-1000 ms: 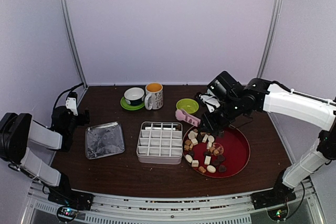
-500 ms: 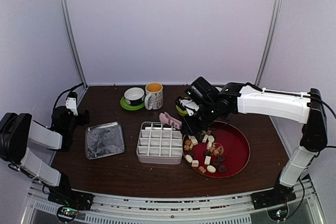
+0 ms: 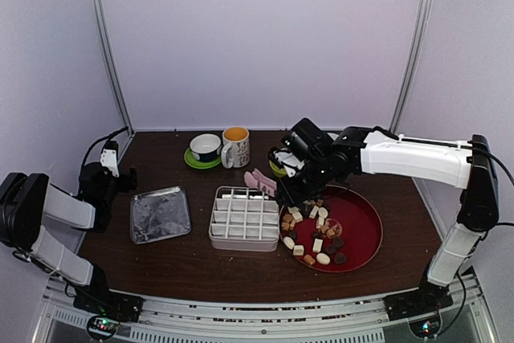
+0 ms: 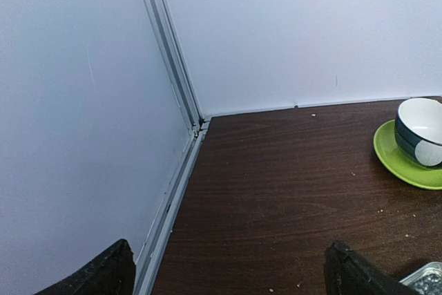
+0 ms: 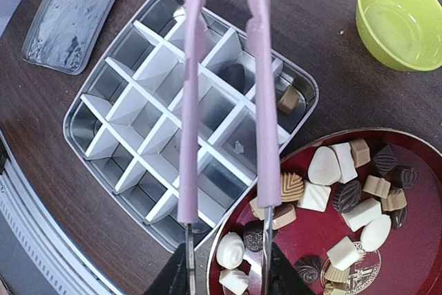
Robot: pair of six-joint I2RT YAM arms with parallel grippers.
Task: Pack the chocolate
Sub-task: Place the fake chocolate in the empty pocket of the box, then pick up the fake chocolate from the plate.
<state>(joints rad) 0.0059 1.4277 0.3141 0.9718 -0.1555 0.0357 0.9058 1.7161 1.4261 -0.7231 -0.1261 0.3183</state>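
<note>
You're working on a dark wood table (image 3: pixel 185 267) boxed in by pale walls (image 3: pixel 257 38), with metal posts (image 3: pixel 108 54) in the back corners and crumbs scattered over the top. Your right gripper (image 3: pixel 293 186) is clamped on the handle end of the tongs (image 5: pixel 188 136), whose tips stand apart over the tin (image 3: pixel 241 218). Most of the chocolate (image 3: pixel 317 234) lies on the red tray (image 3: pixel 365 238), just right of the tin. Three pieces sit inside the tin – a tan one (image 5: pixel 288 99) in the corner cell toward the tray, a dark one (image 5: pixel 235 74) close by and a pale one in the back left corner. The lid (image 3: pixel 159 214) lies flat to the tin's left. At the back stand a cup (image 4: pixel 420 132) on a green saucer, a mug (image 3: pixel 235 146) and a green bowl (image 5: pixel 400 18). Your left gripper (image 4: pixel 228 274) hangs spread wide and empty – near the left wall.
</note>
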